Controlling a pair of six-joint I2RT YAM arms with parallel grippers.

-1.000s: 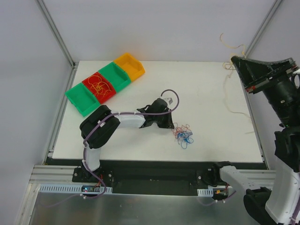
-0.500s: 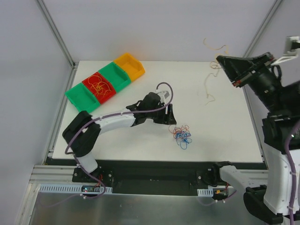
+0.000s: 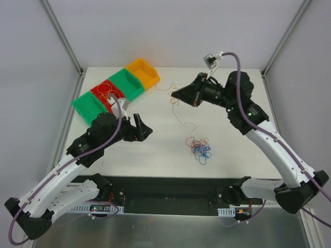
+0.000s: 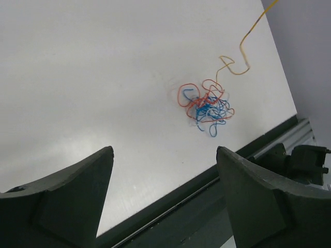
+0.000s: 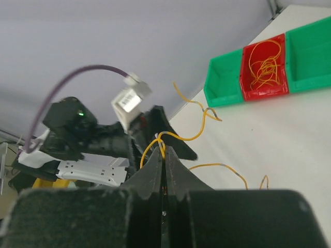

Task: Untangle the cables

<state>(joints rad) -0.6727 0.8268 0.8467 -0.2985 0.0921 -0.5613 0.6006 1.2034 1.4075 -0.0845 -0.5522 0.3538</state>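
The cables [image 3: 200, 147] lie as a small tangle of orange, blue and red wire on the white table [image 3: 243, 139], right of centre; the left wrist view shows the clump [image 4: 207, 105] ahead of the fingers. My left gripper [image 3: 144, 126] hovers left of the clump, well apart from it, open and empty [image 4: 164, 151]. My right gripper [image 3: 175, 94] hangs above the table's far middle, shut [image 5: 164, 151] on one long yellow wire [image 5: 192, 136]. That yellow wire [image 3: 182, 118] trails down toward the clump.
Several bins sit in a row at the far left: green bin [image 3: 87, 107], red bin [image 3: 109, 95] holding yellow wires, another green bin [image 3: 127, 83], orange bin [image 3: 144, 72]. The red bin [image 5: 265, 66] shows in the right wrist view. A black rail [image 3: 170, 183] runs along the table's near edge.
My right arm has swung from the far right toward the middle, carrying the yellow wire. My left gripper has drawn back left from the clump and opened.
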